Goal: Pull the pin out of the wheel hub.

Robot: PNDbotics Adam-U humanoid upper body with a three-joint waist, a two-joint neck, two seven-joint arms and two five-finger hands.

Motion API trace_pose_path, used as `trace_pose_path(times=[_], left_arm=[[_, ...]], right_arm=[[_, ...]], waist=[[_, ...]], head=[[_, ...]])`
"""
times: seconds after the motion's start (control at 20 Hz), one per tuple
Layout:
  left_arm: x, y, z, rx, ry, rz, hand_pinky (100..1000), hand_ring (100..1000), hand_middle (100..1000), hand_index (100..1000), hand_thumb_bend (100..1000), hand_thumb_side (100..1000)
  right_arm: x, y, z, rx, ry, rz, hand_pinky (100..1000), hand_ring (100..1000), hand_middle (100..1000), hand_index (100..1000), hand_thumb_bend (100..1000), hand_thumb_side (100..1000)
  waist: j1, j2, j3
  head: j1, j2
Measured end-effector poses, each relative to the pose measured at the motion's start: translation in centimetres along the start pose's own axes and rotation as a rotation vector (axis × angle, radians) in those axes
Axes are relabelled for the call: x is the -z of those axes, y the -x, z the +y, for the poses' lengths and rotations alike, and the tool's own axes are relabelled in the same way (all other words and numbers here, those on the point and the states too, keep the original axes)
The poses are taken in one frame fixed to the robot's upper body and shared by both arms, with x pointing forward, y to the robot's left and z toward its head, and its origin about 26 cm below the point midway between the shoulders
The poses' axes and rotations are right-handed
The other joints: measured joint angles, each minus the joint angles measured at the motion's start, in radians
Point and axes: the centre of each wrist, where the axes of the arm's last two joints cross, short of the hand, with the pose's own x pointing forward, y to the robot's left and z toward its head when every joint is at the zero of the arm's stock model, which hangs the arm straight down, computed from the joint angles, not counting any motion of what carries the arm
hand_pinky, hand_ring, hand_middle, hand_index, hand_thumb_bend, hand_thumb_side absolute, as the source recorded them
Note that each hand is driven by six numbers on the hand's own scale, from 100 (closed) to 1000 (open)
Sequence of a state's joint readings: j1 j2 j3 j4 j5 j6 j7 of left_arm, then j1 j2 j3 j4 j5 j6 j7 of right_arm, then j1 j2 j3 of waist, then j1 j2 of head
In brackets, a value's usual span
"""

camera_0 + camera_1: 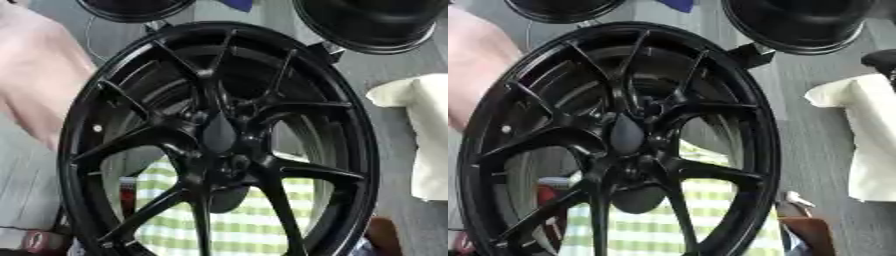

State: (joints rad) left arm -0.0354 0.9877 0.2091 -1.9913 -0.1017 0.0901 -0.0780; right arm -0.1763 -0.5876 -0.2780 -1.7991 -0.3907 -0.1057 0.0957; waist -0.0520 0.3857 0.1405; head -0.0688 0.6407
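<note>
While both eyes fill with a glossy black wheel standing upright, only the right eye view catches a dark rounded object at the right edge, and a red item shows through the lower left spokes in both. Both eye views show a reddish-brown shape clear of the rim at lower right.

At the wheel's centre sits the hub, with a dark oval cap over it; a pin cannot be made out among the black spokes.

Behind the lower spokes lies a green-and-white checked cloth. A cream cloth hangs at the right of the frame over a grey floor. Two more black wheels crowd the top edge, one upper left, one upper right.

A blurred pinkish mass fills the upper left of the frame, too soft to identify. Neither robot hand shows in either view, so their fingers' state cannot be told.
</note>
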Motion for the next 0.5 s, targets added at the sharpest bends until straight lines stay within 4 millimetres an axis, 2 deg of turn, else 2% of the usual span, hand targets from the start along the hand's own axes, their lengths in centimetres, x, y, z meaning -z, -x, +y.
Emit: trace_pose_path(times=[0.1,0.2,0.25,0.3,0.4,0.45,0.5], left_arm=[[-0.4,0.4,-1.1,0.005,0.020,0.023,808,586,414,581,100,251],[-0.9,0.7,-2.1,0.009,0.044,0.057,877,690,596,771,100,251],[-1.1,0.8,-2.5,0.009,0.061,0.074,927,792,753,877,100,252],[-1.3,1.0,-2.9,0.014,0.076,0.092,944,832,804,906,100,317],[-1.7,1.2,-3.6,0.032,0.104,0.125,970,876,862,948,100,621],[-1.9,1.3,-3.9,0.042,0.113,0.138,977,884,870,955,189,773],[-2.0,1.4,-4.2,0.050,0.119,0.150,981,888,875,959,213,797]], right_arm=[[0.0,0.0,0.1,0.004,0.001,-0.001,1000,819,671,616,100,682],[-0.1,0.1,0.2,0.008,0.003,-0.001,1000,820,671,616,100,683],[-0.1,0.1,0.2,0.011,0.004,-0.002,1000,820,671,616,100,684],[-0.1,0.1,0.2,0.012,0.004,-0.002,1000,820,671,616,100,684],[-0.1,0.1,0.2,0.014,0.007,-0.003,1000,820,671,616,100,684],[-0.1,0.2,0.3,0.016,0.010,-0.003,1000,820,671,616,100,685],[-0.2,0.2,0.2,0.017,0.011,-0.003,1000,820,672,616,100,685]], waist=[[-0.004,0.000,-0.003],[-0.008,0.000,-0.004],[-0.008,0.000,-0.004],[-0.009,0.000,-0.004],[-0.012,0.000,-0.004],[-0.013,0.000,-0.004],[-0.014,0.000,-0.004]], head=[[0.004,0.000],[0.005,-0.001],[0.005,-0.001],[0.005,-0.001],[0.004,-0.002],[0.002,-0.002],[0.000,-0.003]])
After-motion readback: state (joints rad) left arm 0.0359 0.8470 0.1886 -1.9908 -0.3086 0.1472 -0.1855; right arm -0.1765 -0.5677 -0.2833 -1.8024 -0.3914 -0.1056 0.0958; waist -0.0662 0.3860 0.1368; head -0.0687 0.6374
